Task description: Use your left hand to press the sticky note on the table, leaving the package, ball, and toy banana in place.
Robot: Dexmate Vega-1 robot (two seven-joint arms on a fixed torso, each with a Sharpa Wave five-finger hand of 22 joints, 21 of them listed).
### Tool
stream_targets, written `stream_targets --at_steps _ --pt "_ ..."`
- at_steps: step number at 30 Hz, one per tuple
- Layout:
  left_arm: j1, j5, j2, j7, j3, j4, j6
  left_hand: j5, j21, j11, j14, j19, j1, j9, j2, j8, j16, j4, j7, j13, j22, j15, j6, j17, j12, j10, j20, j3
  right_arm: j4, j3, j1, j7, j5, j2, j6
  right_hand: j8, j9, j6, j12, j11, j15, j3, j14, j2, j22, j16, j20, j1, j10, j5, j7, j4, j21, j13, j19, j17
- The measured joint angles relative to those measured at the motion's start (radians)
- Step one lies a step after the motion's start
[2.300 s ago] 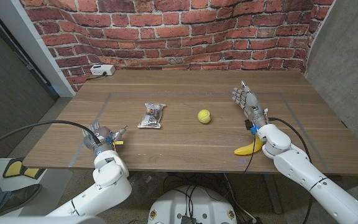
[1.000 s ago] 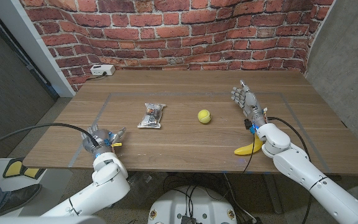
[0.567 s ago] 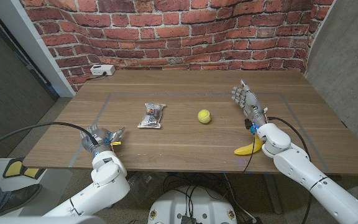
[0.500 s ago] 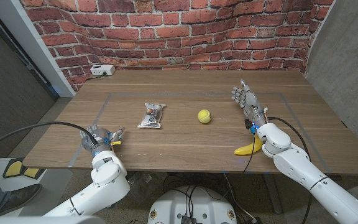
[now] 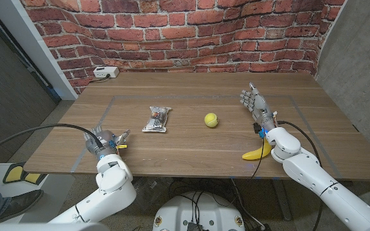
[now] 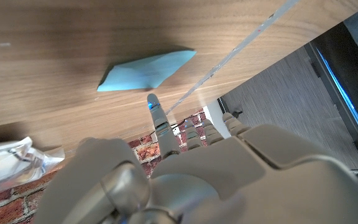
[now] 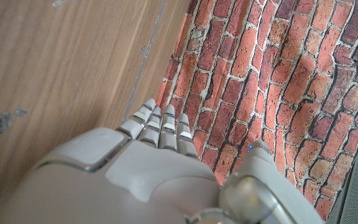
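Package [image 5: 157, 119], ball [image 5: 211, 119] and toy banana [image 5: 257, 153] lie well apart from the left hand [image 5: 106, 140], fingers spread over the blue sticky note [image 6: 145, 70]; right hand [image 5: 254, 104] open; nothing has moved since earlier

Backdrop and table fittings
A white box [image 5: 105, 72] is sitting at the table's [image 5: 185, 147] far left edge, just before the brick wall [image 5: 185, 32].

left hand [image 5: 106, 140] edged slightly right near the table's front edge, fingers spread
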Motion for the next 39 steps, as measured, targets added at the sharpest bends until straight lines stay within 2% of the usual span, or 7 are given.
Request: stream_targets --at_steps 13,19,23,39 --pt "0.003 0.193 -0.050 -0.126 0.025 0.015 0.000 0.000 0.000 -0.005 0.000 0.000 0.000 0.000 0.000 -0.003 0.000 0.000 0.000 0.000 0.000 0.000 0.000 0.000 0.000 0.005 0.000 0.000 0.015 0.003 0.004 0.010 0.007 0.003 0.011 0.000 0.000 0.000 0.000 0.000 0.000 -0.006 0.000 0.000 0.000 0.000 0.000 0.000 0.000 0.000 0.000 -0.006 0.000 0.000 0.000 0.000" --pt "0.000 0.336 -0.077 -0.241 0.036 0.044 -0.001 0.000 0.000 -0.005 0.000 0.000 0.000 0.000 0.000 -0.003 0.000 0.000 -0.008 0.000 0.000 0.000 0.008 0.000 0.000 0.005 0.000 0.000 0.021 0.005 0.005 0.012 0.010 0.003 0.011 0.000 0.000 0.000 0.000 0.000 0.000 -0.006 0.000 0.000 0.000 0.000 0.000 0.000 0.000 0.000 0.000 -0.006 0.000 0.000 0.000 0.000" --pt "-0.002 0.411 -0.092 -0.304 0.041 0.060 -0.001 0.000 0.000 -0.008 0.000 0.000 0.000 0.000 0.000 -0.003 0.000 0.000 -0.005 0.000 0.000 0.000 0.020 0.000 0.000 0.008 0.000 0.000 0.026 0.005 0.008 0.014 0.012 0.003 0.011 0.000 0.000 0.000 0.000 0.000 0.000 -0.006 0.000 0.000 0.000 0.000 0.000 0.000 0.000 0.000 0.000 -0.006 0.000 0.000 0.000 0.000" --pt "-0.009 0.497 -0.112 -0.384 0.055 0.086 -0.001 0.000 0.000 -0.010 0.000 0.000 0.000 0.000 0.000 -0.003 0.000 0.000 -0.010 0.000 0.000 0.000 0.036 0.000 0.000 0.011 0.000 0.000 0.030 0.004 0.013 0.016 0.012 0.001 0.011 0.000 0.000 0.000 0.000 0.000 0.000 -0.006 0.000 0.000 0.000 0.000 0.000 0.000 0.000 0.000 0.000 -0.006 0.000 0.000 0.000 0.000"
